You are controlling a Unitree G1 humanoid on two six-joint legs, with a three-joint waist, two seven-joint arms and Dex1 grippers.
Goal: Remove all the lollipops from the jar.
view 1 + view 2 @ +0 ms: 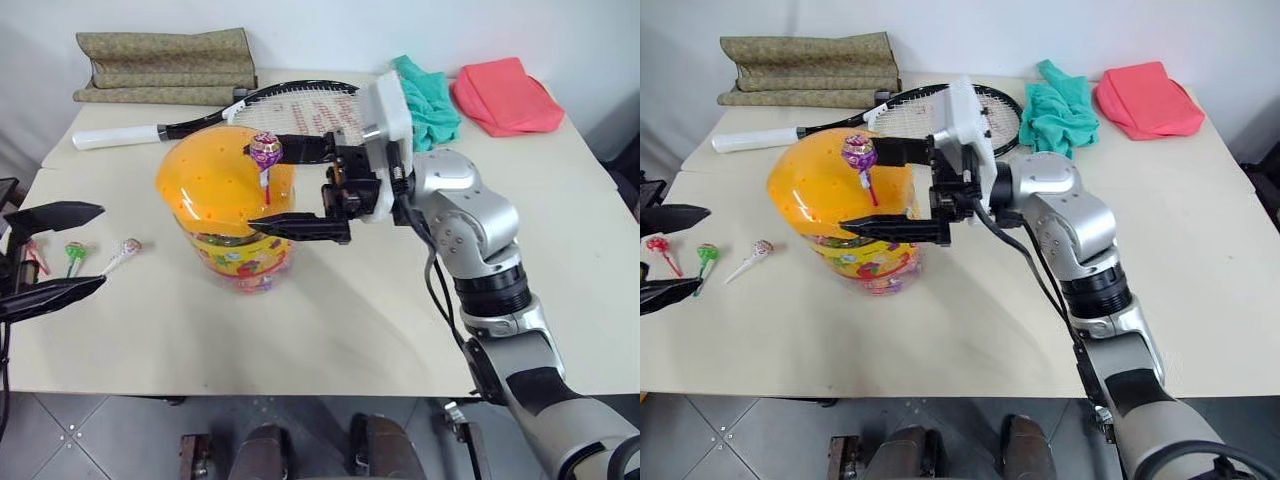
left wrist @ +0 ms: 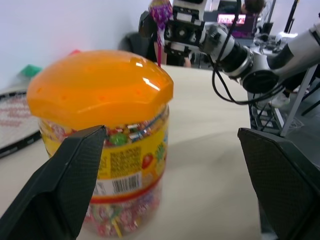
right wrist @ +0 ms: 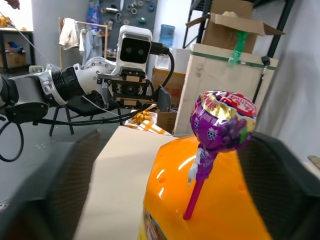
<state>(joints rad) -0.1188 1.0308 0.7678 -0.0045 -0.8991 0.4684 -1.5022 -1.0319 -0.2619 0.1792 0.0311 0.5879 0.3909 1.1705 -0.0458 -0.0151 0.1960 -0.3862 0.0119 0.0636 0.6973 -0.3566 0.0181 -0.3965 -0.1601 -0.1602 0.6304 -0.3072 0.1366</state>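
right gripper (image 1: 292,185) standing wide astride purple lollipop (image 1: 266,153), seemingly untouched | jar (image 1: 228,205) sitting beneath | racket (image 1: 215,119) lying behind | left gripper (image 1: 55,250) gaping wide

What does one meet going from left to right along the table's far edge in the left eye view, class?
Folded olive-brown patterned cloth → black-framed racket with white handle → crumpled teal cloth → folded coral-red cloth.

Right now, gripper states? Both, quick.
Left gripper: open, holding nothing.
Right gripper: open around the purple lollipop standing in the jar lid, not gripping it.
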